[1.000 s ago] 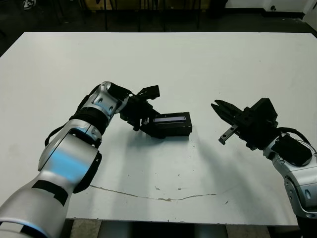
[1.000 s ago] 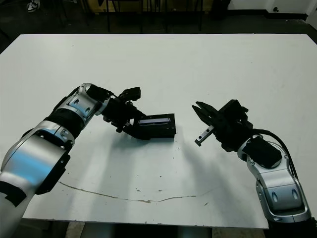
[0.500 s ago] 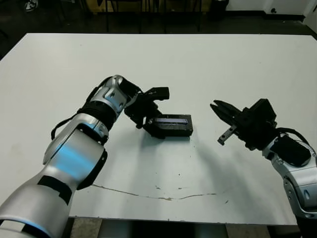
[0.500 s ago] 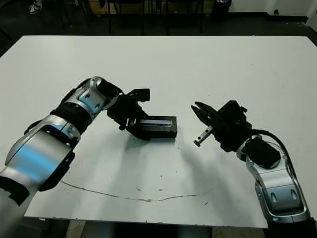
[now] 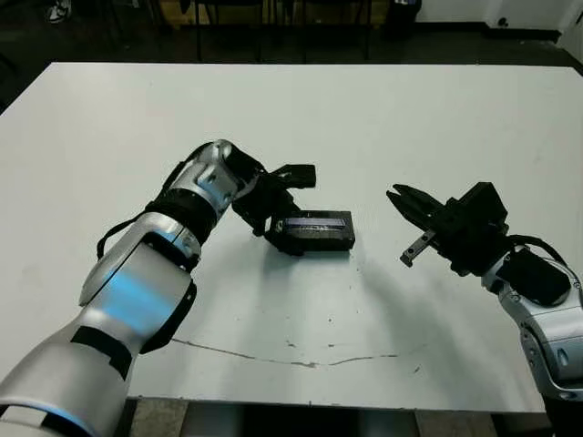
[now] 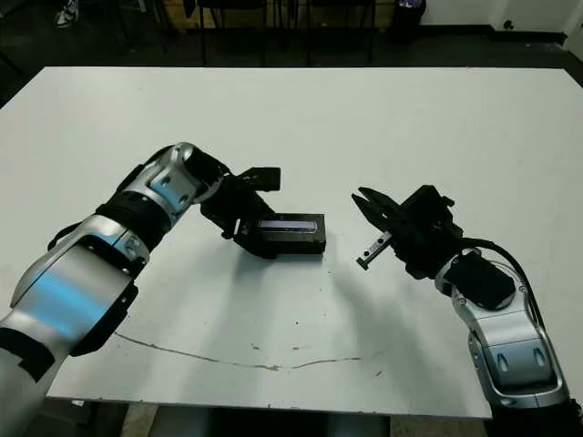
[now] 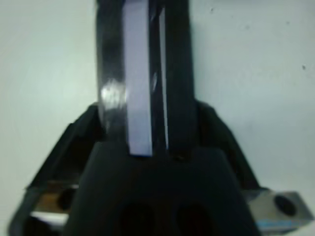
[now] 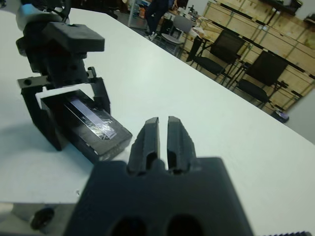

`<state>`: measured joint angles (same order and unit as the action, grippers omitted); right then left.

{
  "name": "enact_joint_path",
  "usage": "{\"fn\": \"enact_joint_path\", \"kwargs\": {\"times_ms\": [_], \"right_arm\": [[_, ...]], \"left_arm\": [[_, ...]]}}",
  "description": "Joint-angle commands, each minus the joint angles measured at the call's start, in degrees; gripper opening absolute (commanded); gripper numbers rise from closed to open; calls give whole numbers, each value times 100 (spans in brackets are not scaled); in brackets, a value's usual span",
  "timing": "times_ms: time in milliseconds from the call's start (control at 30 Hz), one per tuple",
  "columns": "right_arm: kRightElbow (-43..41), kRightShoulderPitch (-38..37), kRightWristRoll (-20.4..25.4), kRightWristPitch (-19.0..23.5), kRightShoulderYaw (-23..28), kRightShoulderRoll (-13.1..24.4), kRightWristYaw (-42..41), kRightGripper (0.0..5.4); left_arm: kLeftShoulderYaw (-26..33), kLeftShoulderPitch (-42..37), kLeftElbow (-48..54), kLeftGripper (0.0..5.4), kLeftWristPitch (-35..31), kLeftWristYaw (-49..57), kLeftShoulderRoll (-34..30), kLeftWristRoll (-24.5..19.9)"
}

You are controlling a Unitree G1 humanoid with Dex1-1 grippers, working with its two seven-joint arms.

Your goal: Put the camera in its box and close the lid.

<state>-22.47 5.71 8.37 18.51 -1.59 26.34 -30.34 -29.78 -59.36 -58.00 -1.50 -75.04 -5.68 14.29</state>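
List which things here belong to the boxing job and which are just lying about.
Job:
- small black rectangular box, camera hidden
- flat black lid with pale strip, on the box
- left gripper, at the box
- right gripper, clear

Not the job:
- black chairs
- wooden crates

A workshop or lab: wooden crates [image 8: 275,34] and black chairs [image 8: 224,49] behind a white table [image 5: 383,109]
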Motion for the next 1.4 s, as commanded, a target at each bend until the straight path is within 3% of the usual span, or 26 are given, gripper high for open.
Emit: {"fn": "enact_joint_path", "kwargs": {"times_ms": [33, 200, 400, 567, 667, 900, 1033, 1133, 1200, 1267, 1400], "right_arm": [[0, -67, 32, 158, -5, 9, 18, 0], [35, -61, 3, 88, -21, 12, 11, 0], [-86, -75, 4, 298, -24, -13, 90, 0], [-91, -94, 15, 286, -32, -18, 108, 0], [-63, -97, -20, 227, -55, -17, 115, 0], [-62, -80, -13, 250, -75, 3, 100, 0], [-79, -72, 9, 316, -64, -1, 118, 0], [-70, -64, -3, 312, -68, 7, 119, 0], [-63, -52, -6, 323, -71, 10, 119, 0], [-6, -38, 1, 246, -69, -12, 112, 0], [99, 18, -14, 185, -77, -36, 120, 0]], "left_arm": [[-286, 775, -239, 461, 27, 72, -139, 324], [-316, 851, -282, 539, 424, 170, -413, 299], [-192, 835, -320, 539, 164, 45, -802, 211], [112, 1180, 137, 539, 1033, -48, -1569, -105], [383, 1421, 521, 539, 1153, -143, -2004, -367], [1186, 2328, 2147, 539, 396, -461, -3008, -1191], [1553, 2882, 3333, 539, -407, -820, -3514, -1757], [1984, 3320, 4309, 539, -1015, -477, -3757, -2038], [2469, 3705, 5060, 539, -1443, 339, -3656, -2156], [2961, 4072, 5856, 532, -1913, 1588, -3154, -2214], [3238, 4447, 6979, 479, -2136, 3924, -1641, -2095]]}}
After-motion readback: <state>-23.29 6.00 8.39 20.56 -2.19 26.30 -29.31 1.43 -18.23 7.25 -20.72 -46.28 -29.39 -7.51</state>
